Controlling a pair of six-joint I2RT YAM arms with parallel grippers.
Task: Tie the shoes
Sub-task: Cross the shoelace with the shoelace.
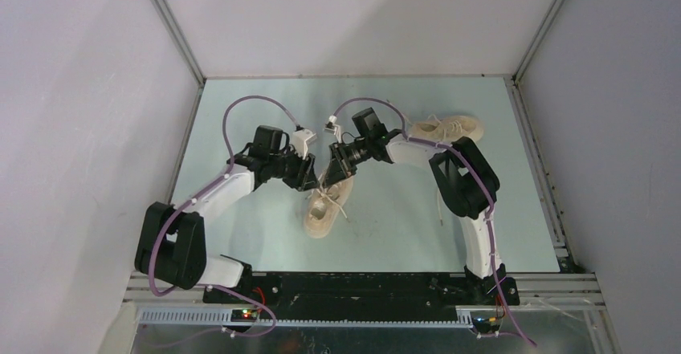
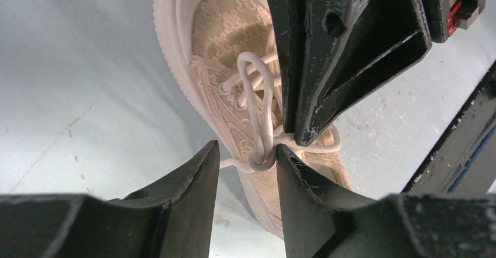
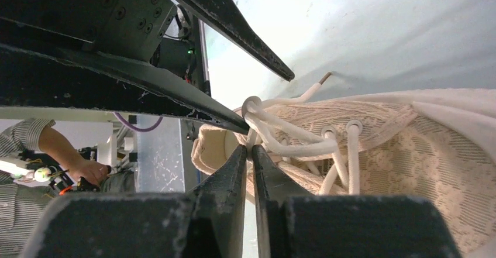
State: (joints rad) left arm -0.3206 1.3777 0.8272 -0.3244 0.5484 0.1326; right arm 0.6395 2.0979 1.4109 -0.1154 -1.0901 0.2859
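One cream-beige shoe (image 1: 324, 209) lies mid-table with its heel toward the near edge. My left gripper (image 1: 311, 179) and right gripper (image 1: 336, 171) meet over its laces. In the left wrist view the left gripper (image 2: 247, 147) is open, and a loop of off-white lace (image 2: 252, 94) hangs between its fingers, against the right one. The shoe (image 2: 228, 30) lies below. In the right wrist view the right gripper (image 3: 250, 148) is pinched shut on a lace strand (image 3: 281, 147) at the shoe's (image 3: 421, 152) throat. The second shoe (image 1: 450, 127) lies at the back right.
A loose lace (image 1: 439, 201) trails from the second shoe toward the near edge, beside the right arm. White enclosure walls stand on three sides of the table (image 1: 241, 129). A person's arm (image 3: 58, 147) shows beyond the table in the right wrist view.
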